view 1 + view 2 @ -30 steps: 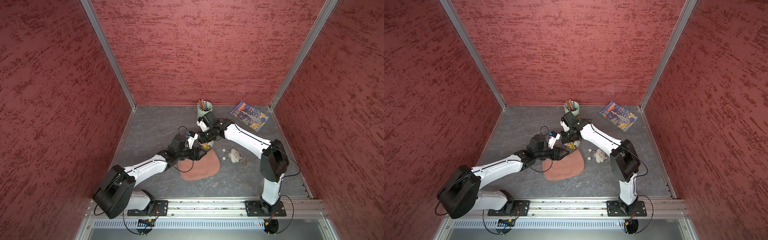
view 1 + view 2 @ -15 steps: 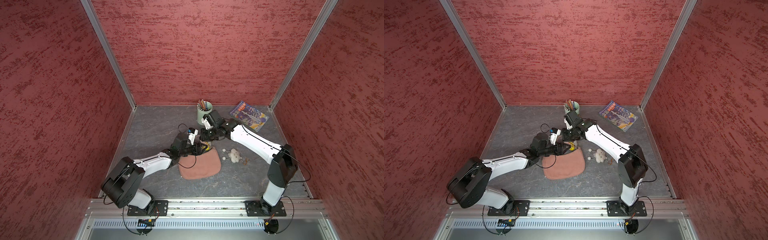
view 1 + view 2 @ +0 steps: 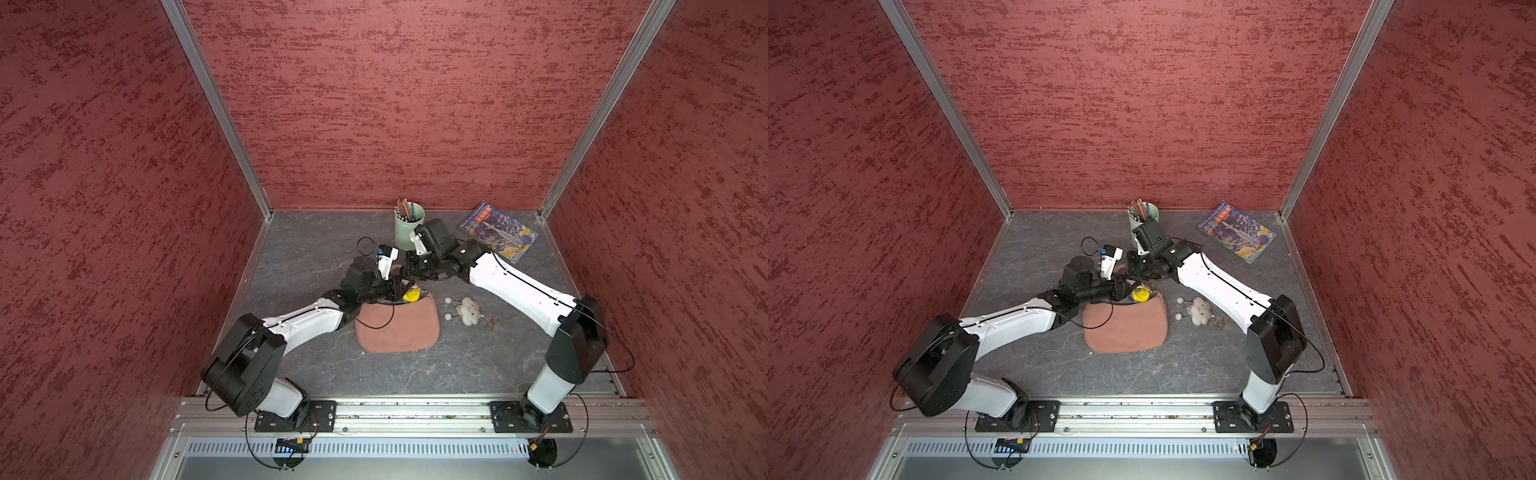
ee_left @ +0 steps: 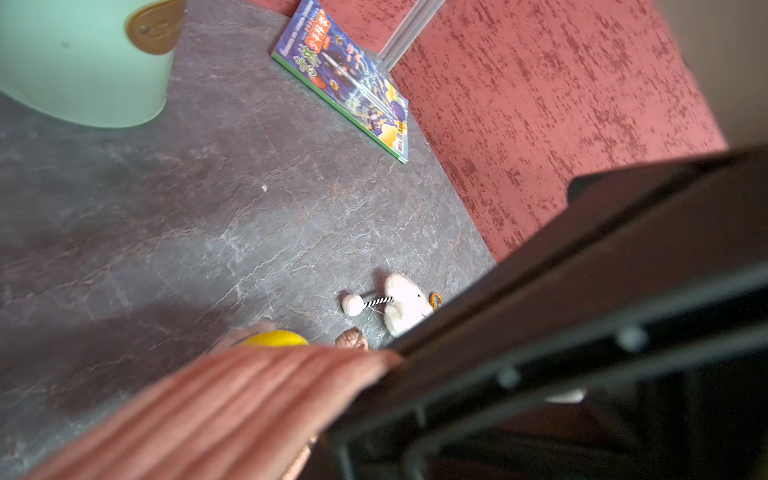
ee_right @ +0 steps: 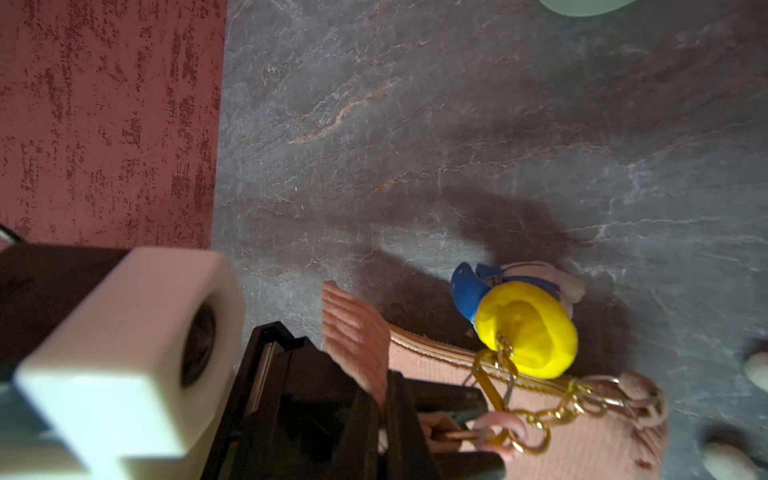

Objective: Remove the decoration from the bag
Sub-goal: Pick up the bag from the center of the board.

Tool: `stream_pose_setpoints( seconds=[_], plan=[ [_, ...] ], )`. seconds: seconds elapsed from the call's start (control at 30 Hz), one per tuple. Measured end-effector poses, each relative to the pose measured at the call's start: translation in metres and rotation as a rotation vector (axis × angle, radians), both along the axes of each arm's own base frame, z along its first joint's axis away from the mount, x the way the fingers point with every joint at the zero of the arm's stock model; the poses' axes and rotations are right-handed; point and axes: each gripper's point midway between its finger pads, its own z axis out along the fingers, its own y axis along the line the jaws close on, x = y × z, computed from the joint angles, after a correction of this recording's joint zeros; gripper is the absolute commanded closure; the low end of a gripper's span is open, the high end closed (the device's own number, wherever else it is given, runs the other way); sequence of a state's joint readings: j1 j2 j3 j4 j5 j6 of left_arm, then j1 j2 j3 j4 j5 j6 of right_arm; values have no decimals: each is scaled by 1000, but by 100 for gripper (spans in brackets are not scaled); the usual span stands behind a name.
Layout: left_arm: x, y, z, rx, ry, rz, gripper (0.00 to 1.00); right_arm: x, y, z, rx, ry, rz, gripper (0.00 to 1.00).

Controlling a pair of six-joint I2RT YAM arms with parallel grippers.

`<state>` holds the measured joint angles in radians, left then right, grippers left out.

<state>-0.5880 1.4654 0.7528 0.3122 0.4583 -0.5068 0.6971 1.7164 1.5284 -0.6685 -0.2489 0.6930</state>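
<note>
1. While the left gripper (image 5: 382,395) is closing on the ribbed pink strap (image 5: 353,332) of the bag (image 3: 397,328), the bag lies flat on the bench (image 3: 316,257) between the two arms.
2. The right gripper (image 3: 409,272) is clenched, just beyond the bag's top edge. It seems to hold something thin, though its tips are hard to make out.
3. The decoration on the bag is a yellow charm (image 5: 525,328) with a blue part, joined by a gold chain (image 5: 552,411) at the bag's top edge. A white plush charm (image 3: 467,309) lies loose on the bench just beside the bag.
4. Risk: the strap is soft cloth. If the left hold slips, a pull on the yellow charm would likely drag the whole bag along rather than free the clasp.
5. Risk: the chain links are thin and shiny, so closing jaws may skate off them or pinch strap cloth along with the metal.
6. Risk: the two grippers sit close together, and a careless reach could knock one against the other. The right arm could also sweep the pencil cup (image 3: 408,226) just behind it.
7. The bench is dark grey and matte, veined like slate. A picture book (image 3: 496,230) lies at its far corner.
8. Three rough red walls (image 3: 395,104) with metal corner posts (image 3: 216,108) close the space in.
</note>
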Motion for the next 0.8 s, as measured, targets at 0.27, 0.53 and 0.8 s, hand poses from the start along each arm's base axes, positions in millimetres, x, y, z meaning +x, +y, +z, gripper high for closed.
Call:
stream_pose_setpoints(
  seconds=[0.27,0.53,0.8],
  plan=[
    [-1,-1,9,-12,67,-19,93,4,-3,9,14,-26,-4,81],
    [9,11,16,-47,263,80,100,7,-14,34,30,-119,19,56],
    [18,26,14,-77,464,232,100,-1,-42,29,31,-260,-23,53]
  ],
)
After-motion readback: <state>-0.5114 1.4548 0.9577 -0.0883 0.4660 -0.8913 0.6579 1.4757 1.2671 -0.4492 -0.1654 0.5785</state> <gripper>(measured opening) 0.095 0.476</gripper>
